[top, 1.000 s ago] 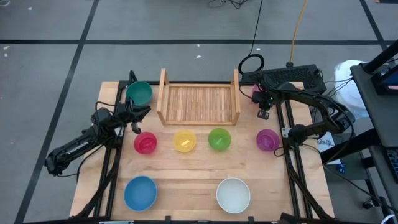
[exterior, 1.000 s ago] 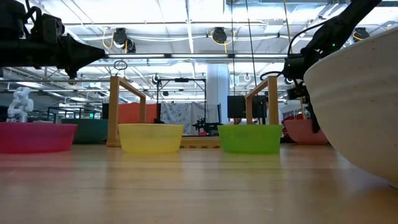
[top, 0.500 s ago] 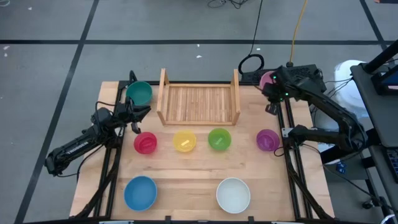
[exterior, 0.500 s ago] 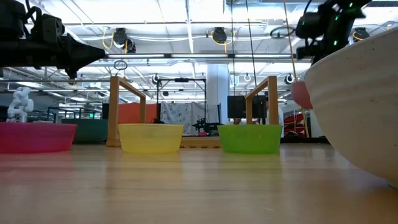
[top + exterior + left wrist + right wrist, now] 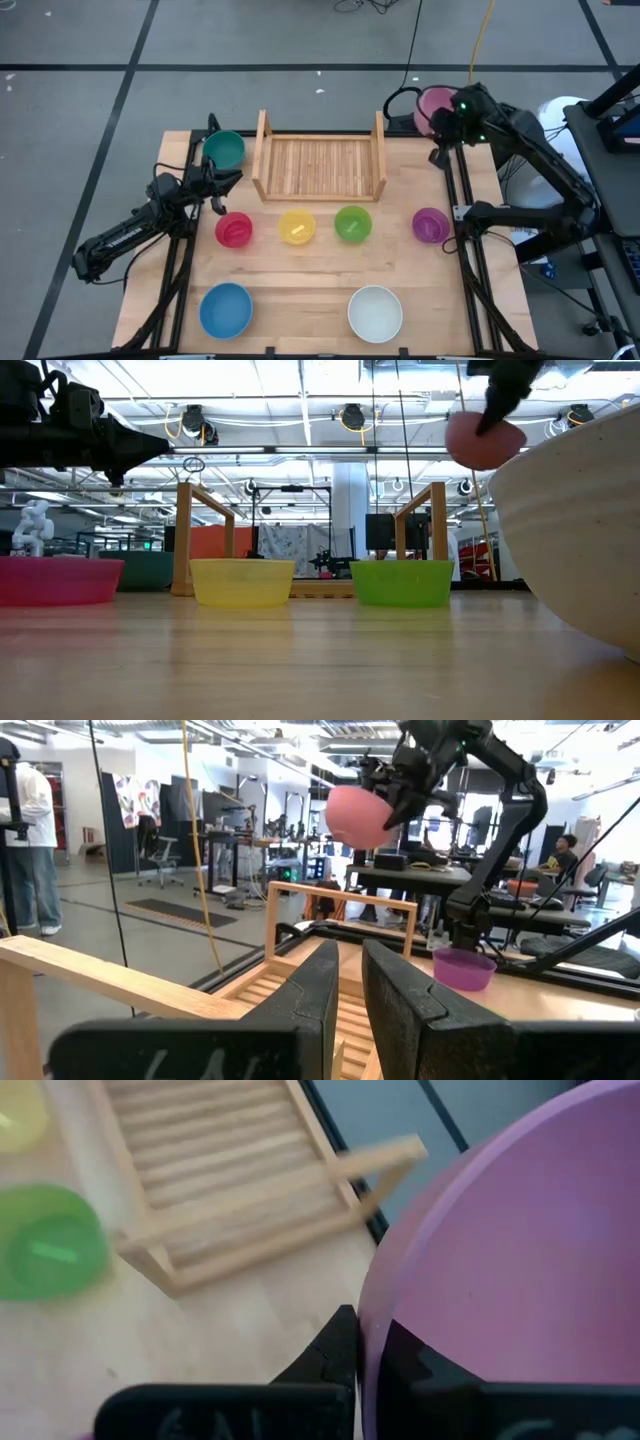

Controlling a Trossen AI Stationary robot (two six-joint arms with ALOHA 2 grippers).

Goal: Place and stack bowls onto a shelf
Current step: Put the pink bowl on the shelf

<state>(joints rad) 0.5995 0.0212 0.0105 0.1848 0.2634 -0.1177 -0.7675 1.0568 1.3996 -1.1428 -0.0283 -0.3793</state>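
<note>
Right gripper (image 5: 447, 122) raised above the far right corner of the worktop (image 5: 320, 300), fingers clenched on the rim of the pink bowl (image 5: 436, 103); bowl held clear of the surface, tilted, just beyond the shelf's right side board (low view shows it hanging high in the air)

Shelf (image 5: 320, 165) at the far middle of the worktop, slatted base bare, two upright boards at its sides

Left gripper (image 5: 213, 187) waits over the left edge, between the teal green bowl (image 5: 224, 150) and the red bowl (image 5: 234, 229); fingers (image 5: 310, 995) a narrow gap apart, holding nothing

Teal green bowl sits just beside the shelf's left board. Row in front of the shelf, left to right: red, yellow bowl (image 5: 297, 227), light green bowl (image 5: 353, 223), purple bowl (image 5: 430, 224), each apart from its neighbour

Near edge: blue bowl (image 5: 226, 309) to the left, white bowl (image 5: 375, 312) to the right, well apart
</note>
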